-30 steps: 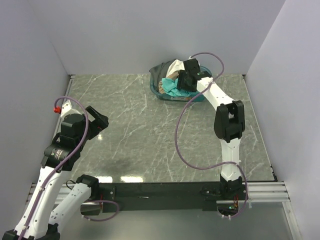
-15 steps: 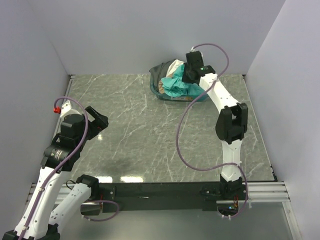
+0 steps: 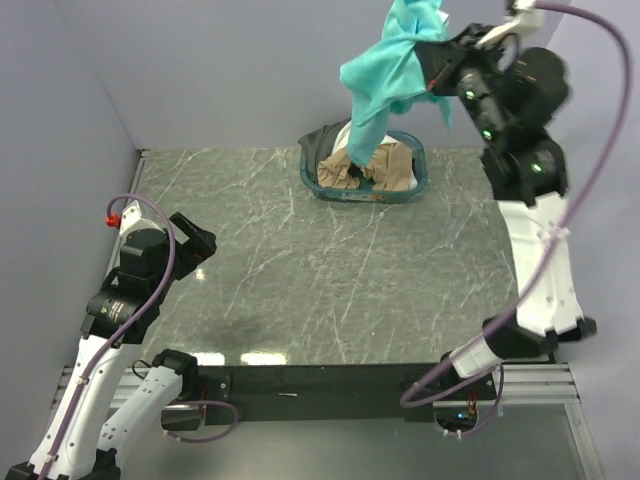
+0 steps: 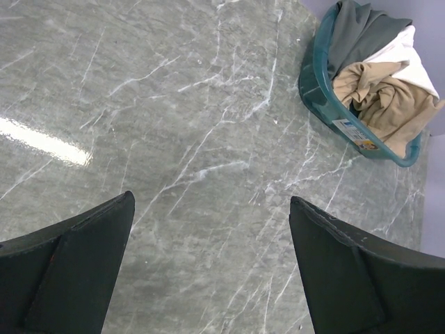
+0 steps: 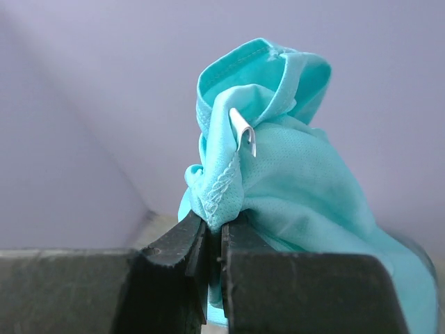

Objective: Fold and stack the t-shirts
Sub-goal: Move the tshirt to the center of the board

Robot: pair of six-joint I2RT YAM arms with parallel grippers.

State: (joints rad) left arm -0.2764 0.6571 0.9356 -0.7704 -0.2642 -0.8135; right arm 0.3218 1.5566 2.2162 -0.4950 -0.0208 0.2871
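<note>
One teal t-shirt (image 3: 385, 80) aloft (right tool (image 5: 214, 235)) | three t-shirts (image 4: 379, 97) in basket (image 4: 311, 83)

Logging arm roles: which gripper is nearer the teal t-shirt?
Right. The right gripper is shut on the teal t-shirt, high above the basket; the left gripper, open, is far across the table.

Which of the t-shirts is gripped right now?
The teal-green t-shirt, pinched in the right end effector; the other t-shirts lie loose in the basket.

Teal oval basket (image 4: 314, 94) at far edge, grey marble table (image 3: 300, 260).
</note>
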